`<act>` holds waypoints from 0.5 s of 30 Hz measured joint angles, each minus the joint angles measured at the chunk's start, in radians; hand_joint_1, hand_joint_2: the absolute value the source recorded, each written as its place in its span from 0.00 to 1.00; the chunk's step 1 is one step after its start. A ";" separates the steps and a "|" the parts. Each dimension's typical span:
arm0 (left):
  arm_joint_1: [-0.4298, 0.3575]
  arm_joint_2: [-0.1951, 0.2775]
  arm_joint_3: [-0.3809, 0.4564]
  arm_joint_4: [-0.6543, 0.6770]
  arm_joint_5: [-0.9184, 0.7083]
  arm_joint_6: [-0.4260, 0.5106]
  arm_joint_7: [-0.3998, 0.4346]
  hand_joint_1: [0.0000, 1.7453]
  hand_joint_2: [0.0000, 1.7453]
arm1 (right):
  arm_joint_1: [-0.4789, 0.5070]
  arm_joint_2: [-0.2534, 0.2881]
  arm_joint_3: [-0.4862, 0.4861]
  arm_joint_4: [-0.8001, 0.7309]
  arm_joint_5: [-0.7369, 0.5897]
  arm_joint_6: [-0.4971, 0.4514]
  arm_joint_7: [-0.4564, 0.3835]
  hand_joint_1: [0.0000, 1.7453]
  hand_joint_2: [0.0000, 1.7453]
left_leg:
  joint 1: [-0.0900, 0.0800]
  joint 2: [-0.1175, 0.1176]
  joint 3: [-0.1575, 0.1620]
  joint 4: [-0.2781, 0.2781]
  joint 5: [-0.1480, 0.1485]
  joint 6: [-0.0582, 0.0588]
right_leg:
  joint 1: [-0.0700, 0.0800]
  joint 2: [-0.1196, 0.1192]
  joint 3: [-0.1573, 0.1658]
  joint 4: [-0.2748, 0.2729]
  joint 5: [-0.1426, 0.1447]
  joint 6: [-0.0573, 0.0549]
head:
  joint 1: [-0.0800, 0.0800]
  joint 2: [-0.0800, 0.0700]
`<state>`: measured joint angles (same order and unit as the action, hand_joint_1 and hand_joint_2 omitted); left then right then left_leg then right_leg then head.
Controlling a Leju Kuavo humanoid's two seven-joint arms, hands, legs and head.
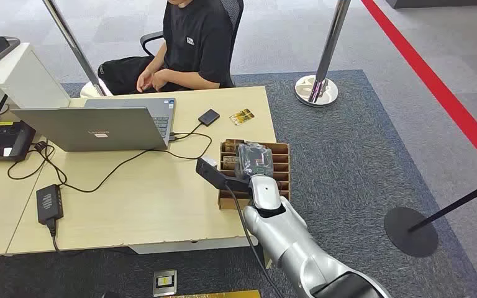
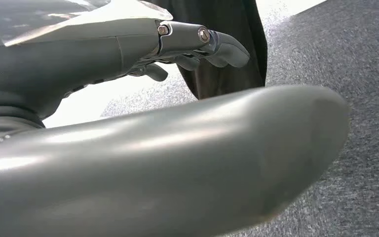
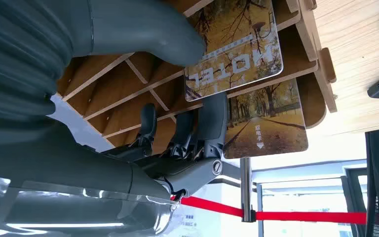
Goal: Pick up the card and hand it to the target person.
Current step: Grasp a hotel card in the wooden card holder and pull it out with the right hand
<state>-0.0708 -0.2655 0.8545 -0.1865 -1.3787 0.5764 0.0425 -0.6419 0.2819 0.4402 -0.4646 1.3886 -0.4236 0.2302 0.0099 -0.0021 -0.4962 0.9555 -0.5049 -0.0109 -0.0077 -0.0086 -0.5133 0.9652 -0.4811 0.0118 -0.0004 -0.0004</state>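
My right hand (image 1: pixel 254 159) hovers over a wooden card rack (image 1: pixel 282 162) at the table's right edge. In the right wrist view the hand (image 3: pixel 177 148) pinches a card with an autumn-tree print and the word HOTEL (image 3: pixel 239 47); the thumb (image 3: pixel 143 29) presses on its face and the dark fingers (image 3: pixel 212 116) sit behind it. A second card of the same print (image 3: pixel 269 126) stands in the neighbouring slot. The person (image 1: pixel 189 43) sits in a chair at the far side of the table. My left hand (image 2: pixel 192 44) hangs over grey carpet, holding nothing.
A laptop (image 1: pixel 99 127), a small black card reader (image 1: pixel 208 117) and a loose card (image 1: pixel 242 115) lie on the table (image 1: pixel 161 198) between the rack and the person. A power brick (image 1: pixel 49 203) and cables are at the left. Stanchion posts (image 1: pixel 317 87) stand to the right.
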 joint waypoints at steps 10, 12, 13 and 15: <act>0.000 0.000 0.000 0.000 0.003 0.000 0.001 0.00 0.00 | -0.002 0.003 -0.001 0.008 -0.001 -0.014 -0.016 0.74 1.00 | 0.000 0.000 0.000 0.000 0.000 0.000 | 0.000 0.000 0.000 0.000 0.000 0.000 | 0.000 0.000; 0.000 0.000 0.000 0.000 0.003 0.000 0.001 0.00 0.00 | -0.003 0.004 -0.001 0.010 -0.004 -0.014 -0.021 0.75 1.00 | 0.000 0.000 0.000 0.000 0.000 0.000 | 0.000 0.000 0.000 0.000 0.000 0.000 | 0.000 0.000; 0.000 0.000 0.000 0.000 0.003 0.000 0.001 0.00 0.00 | -0.004 0.005 -0.002 0.011 -0.006 -0.015 -0.023 0.76 1.00 | 0.000 0.000 0.000 0.000 0.000 0.000 | 0.000 0.000 0.000 0.000 0.000 0.000 | 0.000 0.000; 0.000 0.000 0.000 0.000 0.004 0.001 0.001 0.00 0.00 | -0.004 0.006 -0.003 0.012 -0.009 -0.016 -0.027 0.77 1.00 | 0.000 0.000 0.000 0.000 0.000 0.000 | 0.000 0.000 0.000 0.000 0.000 0.000 | 0.000 0.000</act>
<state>-0.0708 -0.2655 0.8549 -0.1865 -1.3751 0.5771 0.0431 -0.6458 0.2878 0.4375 -0.4527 1.3796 -0.4392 0.2035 0.0099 -0.0021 -0.4962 0.9555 -0.5049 -0.0109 -0.0076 -0.0086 -0.5133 0.9653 -0.4810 0.0117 -0.0004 -0.0004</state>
